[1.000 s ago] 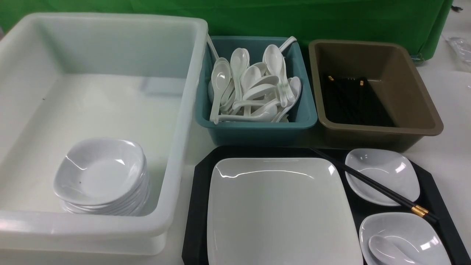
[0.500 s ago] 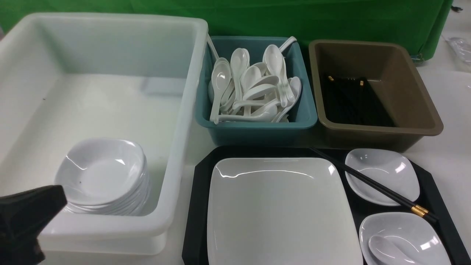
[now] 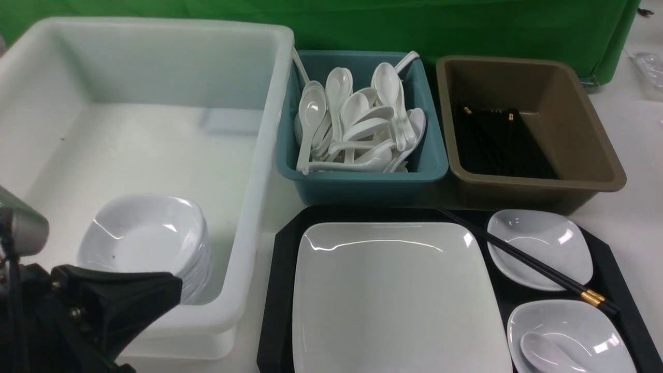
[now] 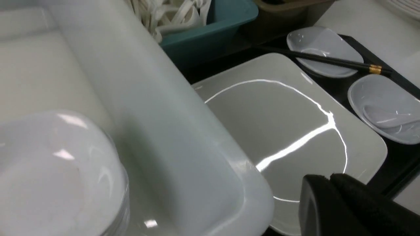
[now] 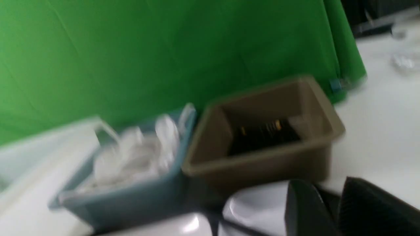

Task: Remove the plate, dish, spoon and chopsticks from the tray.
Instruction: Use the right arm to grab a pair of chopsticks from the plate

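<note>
Left fingers (image 4: 315, 209): were pressed together, empty.
Right fingers (image 5: 305, 209): blurred, couldn't tell.
Best grip: was likely plate (image 3: 393, 295) upturned rim, bench (image 3: 634, 217) front edge.

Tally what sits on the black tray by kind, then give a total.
large square plate: 1
small bowls: 2
spoon: 1
pair of chopsticks: 1
Total on the tray: 5
</note>
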